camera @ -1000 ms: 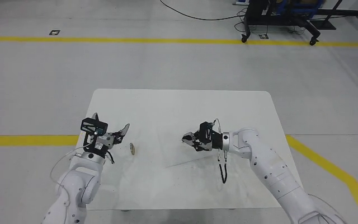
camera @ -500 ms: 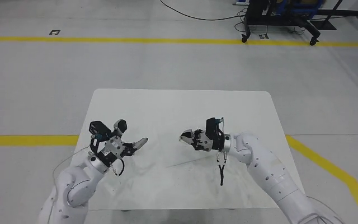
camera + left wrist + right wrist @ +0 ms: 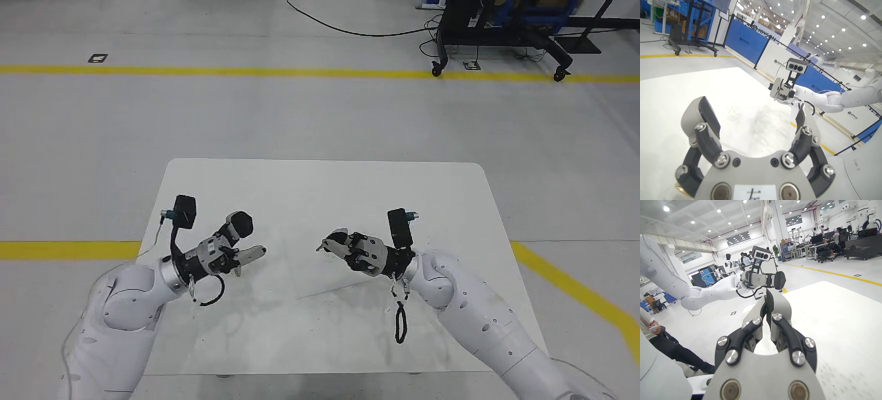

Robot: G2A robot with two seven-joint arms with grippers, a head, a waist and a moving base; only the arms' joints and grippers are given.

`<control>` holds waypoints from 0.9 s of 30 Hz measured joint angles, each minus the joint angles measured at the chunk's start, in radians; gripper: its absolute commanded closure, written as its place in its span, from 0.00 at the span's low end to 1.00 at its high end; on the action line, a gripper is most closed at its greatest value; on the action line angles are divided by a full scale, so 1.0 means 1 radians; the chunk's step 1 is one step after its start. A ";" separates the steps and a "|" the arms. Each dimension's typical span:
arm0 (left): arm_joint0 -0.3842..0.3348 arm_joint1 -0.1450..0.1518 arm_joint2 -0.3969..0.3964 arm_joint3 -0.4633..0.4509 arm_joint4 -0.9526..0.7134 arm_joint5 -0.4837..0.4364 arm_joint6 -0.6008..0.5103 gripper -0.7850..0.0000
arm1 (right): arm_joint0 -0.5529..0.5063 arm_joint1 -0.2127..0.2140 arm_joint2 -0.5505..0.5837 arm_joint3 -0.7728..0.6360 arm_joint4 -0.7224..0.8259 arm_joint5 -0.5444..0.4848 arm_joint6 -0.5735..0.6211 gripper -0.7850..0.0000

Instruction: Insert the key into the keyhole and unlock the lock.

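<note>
Lock (image 3: 678, 187), by my reading the brass sliver showing under the base of the left gripper (image 3: 248, 238), lies on the near-left part of the table (image 3: 330, 185). That gripper stands spread wide, holding and touching nothing. To its right, near the table's middle, the right gripper (image 3: 325, 244) has its pads pressed together; whether the key sits between them I cannot tell. The step in hand looks like handing the key from the right gripper to the left. Next, the left gripper would need to close on the key at the right gripper's tips, and the right gripper then let go.
</note>
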 measured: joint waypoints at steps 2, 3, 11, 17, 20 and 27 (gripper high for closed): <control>-0.001 -0.001 0.017 0.015 0.022 0.018 -0.002 0.00 | 0.000 0.000 0.000 0.000 0.000 0.000 0.000 1.00; -0.004 -0.002 0.030 0.021 0.024 0.011 0.001 0.00 | 0.000 0.000 0.000 0.000 0.000 0.000 0.000 1.00; -0.041 0.011 0.108 0.085 -0.221 -0.151 -0.059 0.00 | 0.060 -0.001 -0.143 0.041 0.513 0.000 0.288 1.00; -0.063 0.030 0.131 0.089 -0.322 -0.149 -0.176 0.00 | 0.093 -0.009 -0.190 0.060 0.858 0.000 0.461 1.00; -0.070 0.035 0.155 0.088 -0.339 -0.149 -0.176 0.01 | 0.104 -0.015 -0.193 0.083 0.898 0.000 0.503 1.00; -0.073 0.039 0.180 0.098 -0.338 -0.145 -0.166 0.13 | 0.124 -0.039 -0.226 0.121 0.961 0.000 0.581 1.00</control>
